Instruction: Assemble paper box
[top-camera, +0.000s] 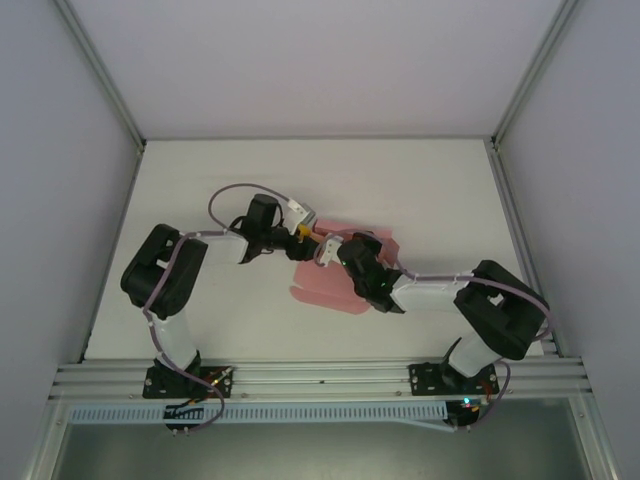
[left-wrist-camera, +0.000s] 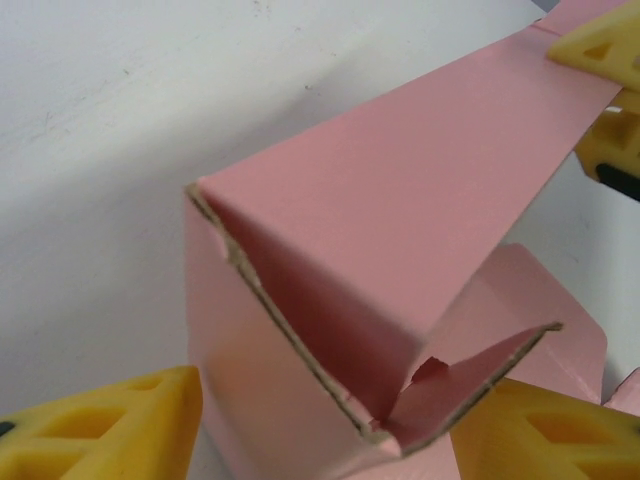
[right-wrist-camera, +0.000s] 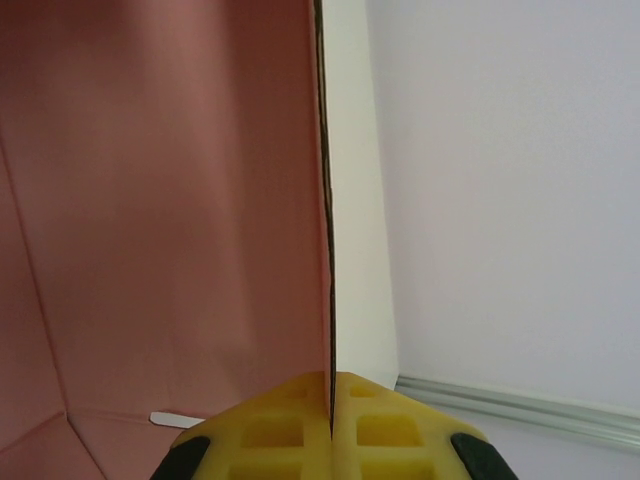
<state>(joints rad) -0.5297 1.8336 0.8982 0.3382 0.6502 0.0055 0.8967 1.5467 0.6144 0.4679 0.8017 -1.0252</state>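
Observation:
The pink paper box (top-camera: 335, 278) lies partly folded at the table's middle, one panel raised. In the left wrist view its folded corner (left-wrist-camera: 330, 300) stands between the yellow fingers (left-wrist-camera: 110, 430) of my left gripper (left-wrist-camera: 325, 440), which is open wide; a flap rests against the right-hand finger. My right gripper (right-wrist-camera: 332, 400) is shut on the thin edge of an upright pink panel (right-wrist-camera: 170, 200). Its yellow fingertips (left-wrist-camera: 600, 50) pinch that panel at the far end in the left wrist view. From above, the left gripper (top-camera: 298, 235) and right gripper (top-camera: 330, 248) meet over the box.
The white table (top-camera: 200, 190) is framed by aluminium rails (top-camera: 320, 375) at the near edge and grey walls at the sides. Both arms bend inward toward the centre, cables looping over them.

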